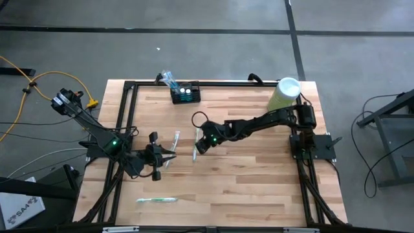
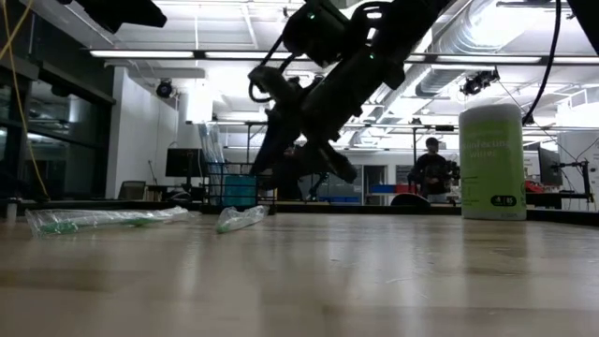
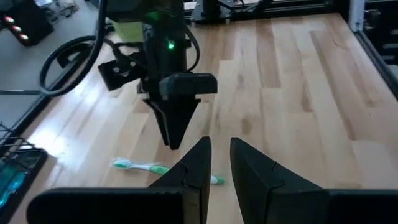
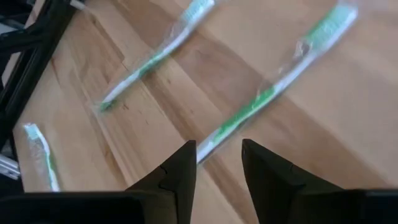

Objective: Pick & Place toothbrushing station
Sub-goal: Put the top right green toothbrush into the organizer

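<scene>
From above, we see the toothbrushing station (image 1: 185,93), a small black holder, at the far edge of the table (image 1: 259,188), well apart from the right gripper (image 1: 195,153), which hangs over a wrapped toothbrush (image 1: 196,144) mid-table. Another wrapped toothbrush (image 1: 175,142) lies just beside it, so we think the fingers could catch the wrong one or only pinch the slippery wrapper. The left gripper (image 1: 166,157) waits close by and could bump the right arm. From the low camera, the right gripper (image 2: 309,159) is a dark shape, and we cannot make out its tips. Through the left wrist camera, the left gripper (image 3: 221,163) holds nothing, its fingers a little apart. Through the right wrist camera, the right gripper (image 4: 217,163) is parted above the toothbrush (image 4: 273,87) but not gripping it; the brush is blurry.
</scene>
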You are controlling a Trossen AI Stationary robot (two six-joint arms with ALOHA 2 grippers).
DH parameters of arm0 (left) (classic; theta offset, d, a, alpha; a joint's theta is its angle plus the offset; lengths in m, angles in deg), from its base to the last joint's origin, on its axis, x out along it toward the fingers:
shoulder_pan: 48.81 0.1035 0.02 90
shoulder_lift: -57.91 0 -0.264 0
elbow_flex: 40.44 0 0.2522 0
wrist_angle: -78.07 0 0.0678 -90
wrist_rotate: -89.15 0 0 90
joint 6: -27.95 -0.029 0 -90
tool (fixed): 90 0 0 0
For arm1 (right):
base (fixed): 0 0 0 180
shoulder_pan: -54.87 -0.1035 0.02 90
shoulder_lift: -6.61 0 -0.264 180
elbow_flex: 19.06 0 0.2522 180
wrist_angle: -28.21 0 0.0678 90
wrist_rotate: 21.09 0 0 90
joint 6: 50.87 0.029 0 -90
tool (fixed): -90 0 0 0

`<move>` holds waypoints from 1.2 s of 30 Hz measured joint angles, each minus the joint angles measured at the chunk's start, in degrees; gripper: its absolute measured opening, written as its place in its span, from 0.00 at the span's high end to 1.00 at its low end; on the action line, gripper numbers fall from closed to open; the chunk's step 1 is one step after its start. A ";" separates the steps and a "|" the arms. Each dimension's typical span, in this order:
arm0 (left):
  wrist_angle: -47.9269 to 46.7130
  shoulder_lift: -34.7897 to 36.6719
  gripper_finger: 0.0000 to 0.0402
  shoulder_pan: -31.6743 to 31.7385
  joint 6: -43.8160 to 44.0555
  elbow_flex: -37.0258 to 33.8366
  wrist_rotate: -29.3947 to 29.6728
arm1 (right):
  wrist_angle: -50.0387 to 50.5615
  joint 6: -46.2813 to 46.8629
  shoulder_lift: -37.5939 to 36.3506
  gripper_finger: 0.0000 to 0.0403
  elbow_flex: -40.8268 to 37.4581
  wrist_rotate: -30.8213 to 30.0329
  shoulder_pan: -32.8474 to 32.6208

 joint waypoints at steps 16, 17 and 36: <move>0.34 -0.02 0.86 -5.21 0.48 0.00 -3.89 | -6.15 10.66 4.78 0.76 0.01 -1.66 -3.16; 0.50 -0.02 0.86 -5.60 0.49 0.00 -3.90 | -6.05 10.82 4.83 0.76 -0.04 -1.63 -3.16; 0.48 -0.02 0.86 -7.41 0.63 0.00 -3.73 | -8.15 13.16 7.66 0.76 0.00 -2.96 -3.21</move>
